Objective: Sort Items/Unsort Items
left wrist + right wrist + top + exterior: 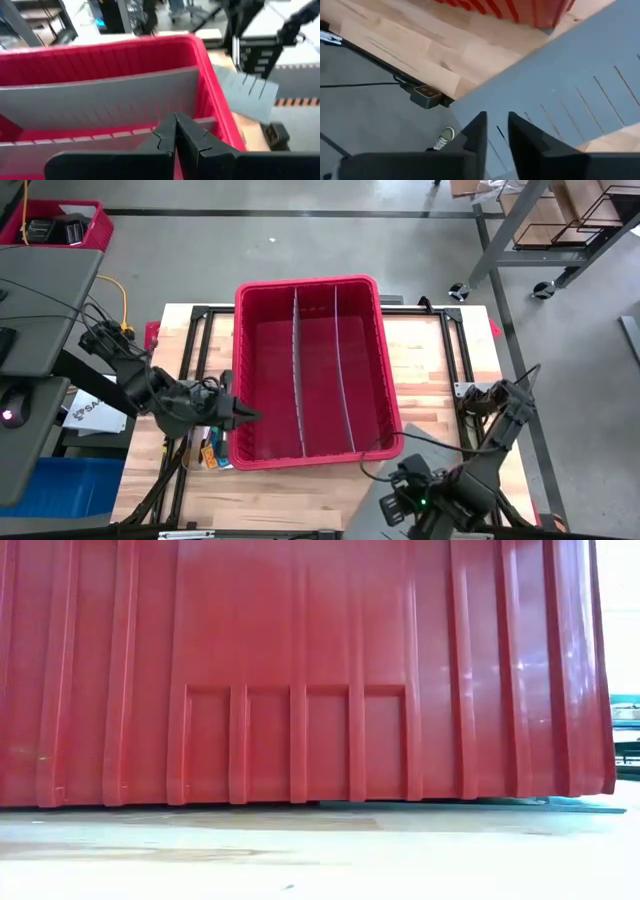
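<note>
The items show only as a few small coloured pieces (pixel 208 455) lying on the table by the near left corner of the red bin (pixel 310 290), partly hidden by my left arm. My left gripper (pixel 175 120) is shut and empty. It hovers at the bin's left wall (pixel 245 417) and points across the bin. My right gripper (pixel 496 131) stands near the table's near right edge (pixel 392 507). It points down with a narrow gap between its fingers, over a grey slotted panel (pixel 570 85). Whether it touches the panel, I cannot tell.
The bin holds two upright grey dividers (pixel 296 370), (pixel 343 370) and fills the low view (pixel 300 670). The slotted panel (pixel 432 442) lies flat from the bin's near right corner toward the table's near edge. A black frame (pixel 190 370) borders the tabletop.
</note>
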Robot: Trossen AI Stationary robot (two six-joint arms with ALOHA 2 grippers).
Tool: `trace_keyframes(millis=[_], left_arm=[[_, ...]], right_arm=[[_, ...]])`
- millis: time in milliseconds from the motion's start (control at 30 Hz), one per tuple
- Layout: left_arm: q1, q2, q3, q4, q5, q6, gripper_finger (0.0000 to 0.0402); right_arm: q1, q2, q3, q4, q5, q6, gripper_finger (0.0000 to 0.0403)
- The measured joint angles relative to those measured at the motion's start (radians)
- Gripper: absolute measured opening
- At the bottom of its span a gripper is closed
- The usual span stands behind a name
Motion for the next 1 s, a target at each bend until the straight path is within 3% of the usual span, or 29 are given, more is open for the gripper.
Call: trace_keyframes(millis=[133, 233, 367, 467, 533, 667, 900, 1000], left_arm=[[-0.041, -0.002, -0.142, 0.099, 0.034, -0.112, 0.0000], [-0.096, -0.003, -0.287, 0.305, 0.067, -0.241, 0.0000], [-0.165, 0.018, -0.464, 0.675, 0.087, -0.332, 0.0000], [-0.173, 0.058, -0.513, 0.811, 0.130, -0.406, 0.0000], [-0.167, 0.101, -0.506, 0.818, 0.133, -0.441, 0.0000], [-0.122, 0.230, -0.424, 0.828, 0.252, -0.447, 0.0000], [-0.050, 0.495, -0.156, 0.776, 0.432, -0.245, 0.0000], [-0.040, 0.526, -0.053, 0.646, 0.429, -0.191, 0.0000]], right_arm=[[-0.016, 0.000, 0.000, -0.062, -0.068, -0.002, 0.0130], [-0.004, 0.002, 0.000, -0.064, -0.165, -0.039, 0.0156], [0.073, 0.040, 0.000, 0.008, -0.268, 0.047, 0.0166], [0.159, 0.090, 0.000, 0.099, -0.300, 0.141, 0.0167], [0.217, 0.139, 0.000, 0.147, -0.302, 0.197, 0.0167], [0.292, 0.236, 0.000, 0.254, -0.341, 0.246, 0.0167], [0.308, 0.403, -0.001, 0.567, -0.256, 0.245, 0.0167], [0.304, 0.431, -0.001, 0.628, -0.212, 0.216, 0.0167]])
